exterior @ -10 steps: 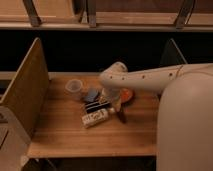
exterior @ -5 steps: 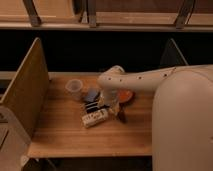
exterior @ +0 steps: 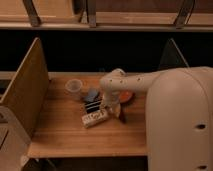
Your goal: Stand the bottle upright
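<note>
The bottle (exterior: 95, 118) is cream-white with dark print and lies on its side on the wooden table (exterior: 65, 137), near the middle. My gripper (exterior: 113, 109) hangs down from the bent white arm (exterior: 116, 81), right at the bottle's right end. The black bar with pale stripes (exterior: 91, 106) lies just behind the bottle, to the left of the gripper.
A translucent whitish cup (exterior: 73, 87) stands at the back left. A blue-grey object (exterior: 91, 95) and an orange object (exterior: 125, 96) lie behind the bar and the arm. A wooden side panel (exterior: 27, 90) walls the table's left. My white body (exterior: 180, 125) fills the right.
The arm's bend has sunk a little lower and the gripper has come down closer to the bottle's right end. The bottle, bar and cup have not moved.
</note>
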`<state>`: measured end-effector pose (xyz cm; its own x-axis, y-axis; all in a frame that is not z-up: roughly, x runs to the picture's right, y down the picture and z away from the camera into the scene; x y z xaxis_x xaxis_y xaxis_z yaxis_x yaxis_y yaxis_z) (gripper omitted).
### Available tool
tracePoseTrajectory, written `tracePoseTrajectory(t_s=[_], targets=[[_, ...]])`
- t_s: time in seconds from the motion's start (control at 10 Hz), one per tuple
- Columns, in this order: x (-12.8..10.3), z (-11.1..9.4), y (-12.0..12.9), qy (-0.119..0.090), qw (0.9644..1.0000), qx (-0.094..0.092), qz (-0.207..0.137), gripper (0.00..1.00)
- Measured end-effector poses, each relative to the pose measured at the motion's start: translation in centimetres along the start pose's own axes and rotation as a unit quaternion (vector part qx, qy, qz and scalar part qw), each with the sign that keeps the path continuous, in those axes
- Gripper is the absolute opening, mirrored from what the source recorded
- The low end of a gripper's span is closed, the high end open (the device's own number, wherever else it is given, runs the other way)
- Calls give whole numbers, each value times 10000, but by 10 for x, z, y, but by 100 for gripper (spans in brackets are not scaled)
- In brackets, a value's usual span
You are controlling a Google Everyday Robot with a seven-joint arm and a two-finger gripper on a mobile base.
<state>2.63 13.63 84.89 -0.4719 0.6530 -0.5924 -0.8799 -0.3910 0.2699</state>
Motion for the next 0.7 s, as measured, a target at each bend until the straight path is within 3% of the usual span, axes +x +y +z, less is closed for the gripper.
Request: tracePoseTrajectory(t_s=[0.7], targets=[[5, 37, 5, 291, 9995, 19, 129, 65]])
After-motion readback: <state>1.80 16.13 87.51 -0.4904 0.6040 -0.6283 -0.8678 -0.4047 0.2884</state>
